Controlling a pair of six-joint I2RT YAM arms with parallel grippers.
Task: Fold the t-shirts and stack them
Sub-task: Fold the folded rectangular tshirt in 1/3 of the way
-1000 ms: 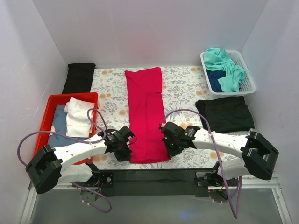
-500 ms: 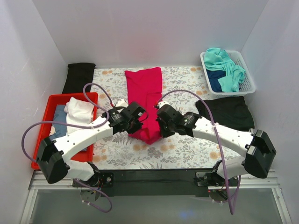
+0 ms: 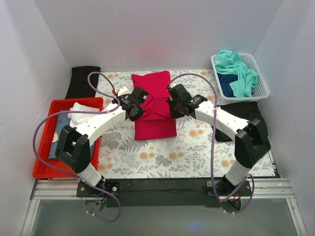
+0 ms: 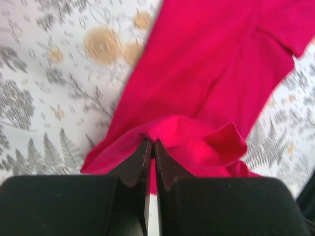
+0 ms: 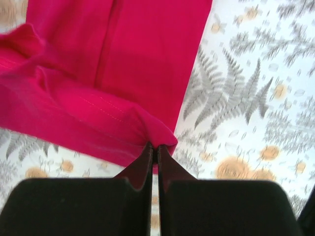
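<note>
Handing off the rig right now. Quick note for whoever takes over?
Left gripper: shut on the red shirt, pinching one corner of its hem.
Right gripper: shut on the other corner of the hem.
Red shirt: mid-table, folded lengthwise into a strip. The hem is carried over toward the far end, and the half-fold is not yet laid down.
Black shirt: folded, on the right.
Teal shirt and navy shirt: crumpled in the white basket, far right.
Left to do: lay and release red, stack it with black, then fold the two in the basket.

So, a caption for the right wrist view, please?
Right gripper pinching a folded edge of the crimson t-shirt over the floral table cover.
</note>
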